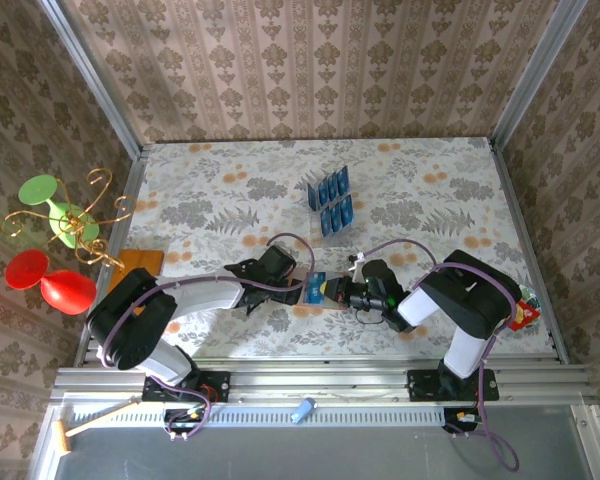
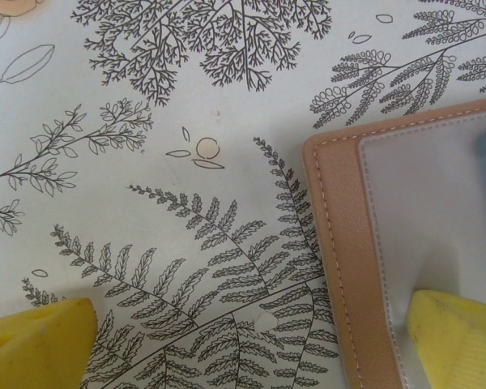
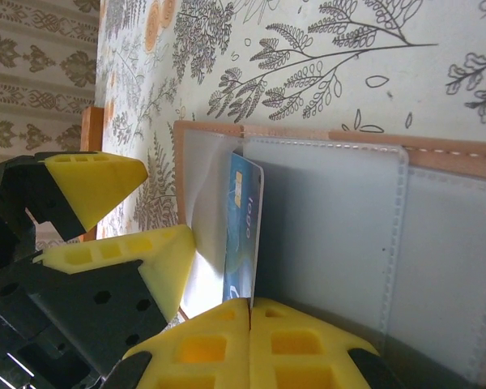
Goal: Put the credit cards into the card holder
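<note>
1 credit card (image 3: 243, 227) is pinched inside the card holder (image 3: 332, 235) by the right gripper (image 3: 249, 312); at 9 o'clock, the left gripper (image 2: 247, 324) is held wide, empty.

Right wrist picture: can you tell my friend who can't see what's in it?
The right gripper, shut on a blue card, holds it edge-on at a grey pocket of the open tan wallet. The left gripper reaches in from the left with its yellow fingers open, one over the wallet's edge, above a fern-patterned table.
</note>
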Available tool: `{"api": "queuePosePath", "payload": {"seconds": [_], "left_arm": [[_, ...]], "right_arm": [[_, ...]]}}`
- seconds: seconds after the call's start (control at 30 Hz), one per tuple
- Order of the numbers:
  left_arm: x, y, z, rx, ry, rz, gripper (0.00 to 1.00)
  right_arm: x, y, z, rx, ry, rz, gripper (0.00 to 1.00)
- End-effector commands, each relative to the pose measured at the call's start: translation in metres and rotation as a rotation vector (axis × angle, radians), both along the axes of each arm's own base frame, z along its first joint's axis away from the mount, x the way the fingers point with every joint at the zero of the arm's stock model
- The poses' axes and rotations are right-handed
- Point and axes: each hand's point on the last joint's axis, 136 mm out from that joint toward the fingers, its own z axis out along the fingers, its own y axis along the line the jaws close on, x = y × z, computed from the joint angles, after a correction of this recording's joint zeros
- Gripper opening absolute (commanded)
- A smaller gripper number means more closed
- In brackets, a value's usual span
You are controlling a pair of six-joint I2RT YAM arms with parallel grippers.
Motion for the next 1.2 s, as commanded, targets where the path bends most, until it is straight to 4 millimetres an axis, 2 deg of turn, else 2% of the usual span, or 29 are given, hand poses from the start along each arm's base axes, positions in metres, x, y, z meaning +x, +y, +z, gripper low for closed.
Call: {"api": "queuePosePath", "payload": {"seconds": [0.0,0.2,0.37,0.67,0.87,0.93,1.03,1.1,1.17], "left_arm": [[-0.01,0.014,-0.014,0.051,0.047,0.014,1.0],[-0.011,0.014,-0.013,0.049,0.047,0.013,1.0],[-0.01,0.015,-0.012,0.047,0.044,0.015,1.0],[-0.008,0.019,-0.007,0.014,0.036,0.035,1.0],[-0.004,0.018,0.005,-0.028,0.017,0.043,1.0],[-0.001,0.018,0.013,-0.047,0.002,0.048,1.0],[0.004,0.018,0.025,-0.082,-0.014,0.063,1.0],[0.006,0.023,0.03,-0.09,-0.018,0.089,1.0],[0.007,0.029,0.031,-0.078,-0.01,0.118,1.0]], "right_arm": [[-0.012,-0.003,-0.025,-0.063,0.085,0.015,0.04],[-0.011,-0.004,-0.02,-0.089,0.079,0.018,0.35],[-0.007,-0.006,-0.01,-0.148,0.065,0.026,0.55],[0.004,-0.005,0.021,-0.216,0.013,0.047,0.7],[0.01,-0.007,0.038,-0.258,-0.002,0.041,0.72],[0.011,-0.01,0.04,-0.286,0.003,0.034,0.7],[0.012,-0.019,0.036,-0.365,0.033,0.021,0.61],[0.012,-0.026,0.032,-0.432,0.057,0.01,0.48],[0.012,-0.034,0.027,-0.498,0.074,0.003,0.39]]}}
